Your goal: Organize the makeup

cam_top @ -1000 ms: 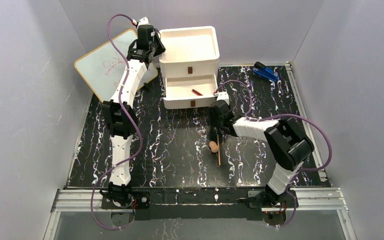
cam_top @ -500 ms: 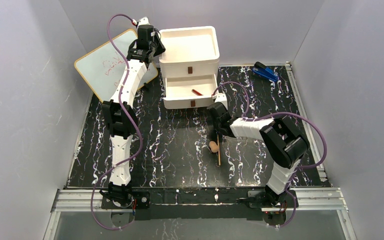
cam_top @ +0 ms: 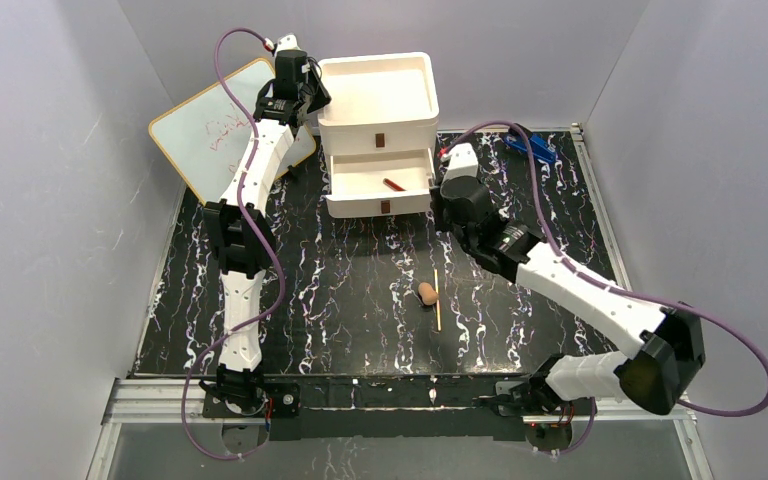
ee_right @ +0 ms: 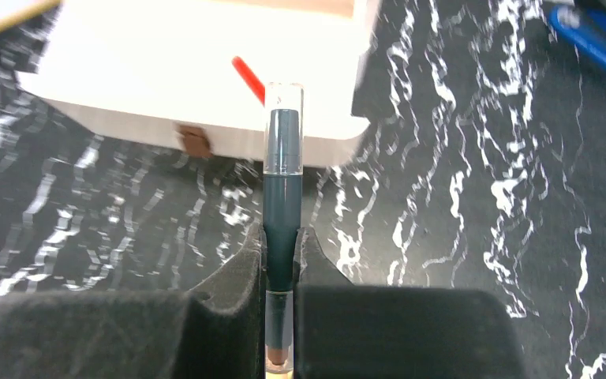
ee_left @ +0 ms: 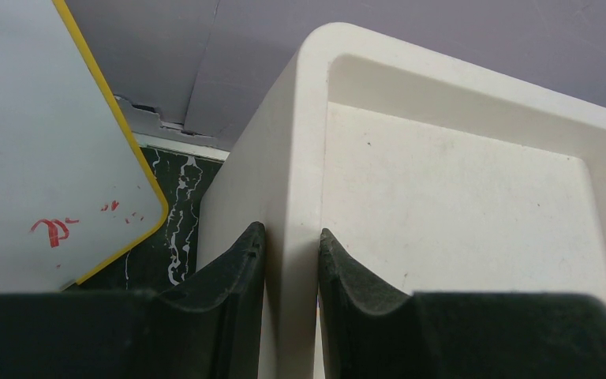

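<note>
My left hand (ee_left: 292,239) is pinched on the side wall of the white drawer box (cam_top: 400,130), I judge to steady it while items go in. Its lower drawer (cam_top: 355,207) stands pulled out, with a red stick (cam_top: 394,185) already inside. My right hand (ee_right: 282,237) is clamped on a dark pencil (ee_right: 282,158), which points toward that drawer's corner. The tan sponge (cam_top: 427,292) and the yellow stick (cam_top: 437,310) lie side by side on the bench (cam_top: 310,290), not yet sorted.

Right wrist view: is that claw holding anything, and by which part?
Yes. The right gripper pinches a dark pencil by its barrel, near the brown-tipped end, with the clear-capped end sticking out ahead.
</note>
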